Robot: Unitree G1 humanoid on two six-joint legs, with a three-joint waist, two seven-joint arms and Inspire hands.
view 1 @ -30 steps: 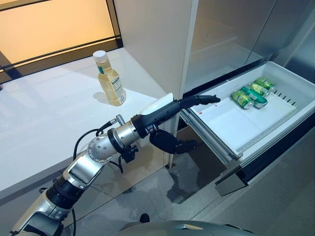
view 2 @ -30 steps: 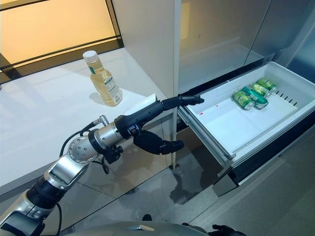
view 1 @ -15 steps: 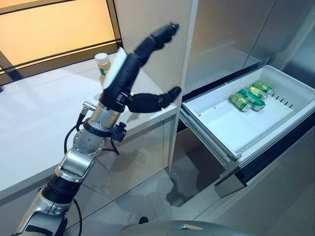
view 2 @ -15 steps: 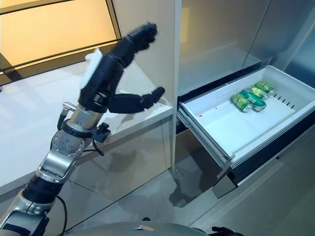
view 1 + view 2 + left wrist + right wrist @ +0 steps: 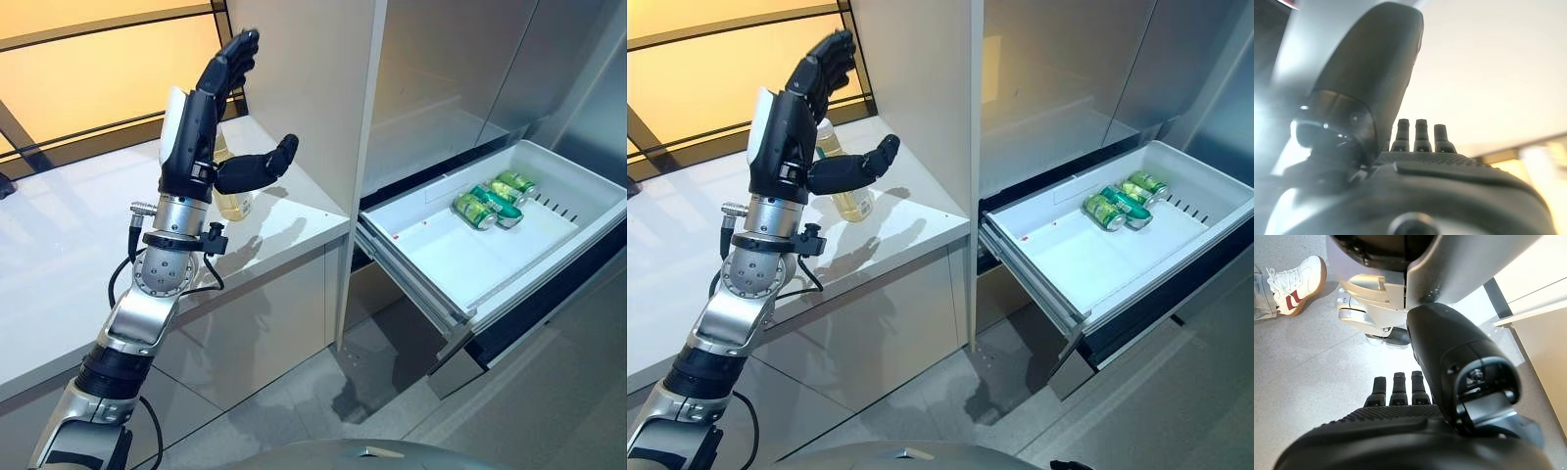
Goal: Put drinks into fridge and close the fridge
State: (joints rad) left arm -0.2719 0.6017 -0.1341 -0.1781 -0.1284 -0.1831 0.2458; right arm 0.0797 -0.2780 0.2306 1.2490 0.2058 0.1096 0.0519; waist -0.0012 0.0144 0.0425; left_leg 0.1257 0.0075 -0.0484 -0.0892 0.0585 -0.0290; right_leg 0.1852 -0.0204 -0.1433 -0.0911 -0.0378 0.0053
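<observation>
Mostly hidden behind the raised left hand: a pale yellow bottle on the white counter, upper left of the frame, only its lower body and a sliver of neck showing between thumb and fingers. Cannot tell from the eye views whether thumb or fingers touch it. Fingers held up straight and spread from the thumb, gripping nothing. Fills the right half of the frame: the fridge, upper doors cut off by the top edge, with its white drawer pulled out, far corner cut off at the right edge. Lying on their sides toward the drawer's back, close together: green cans, count hard to make out, three ends seeming to show. Barely showing at the bottom edge of the right eye view but seen in its own wrist view: the right hand, fingers straight and relaxed above grey floor, holding nothing. Seen only there, at the frame's upper left corner: a person's white and red shoe. Left wrist view: just dark fingers against a pale blur, no bottle visible.
</observation>
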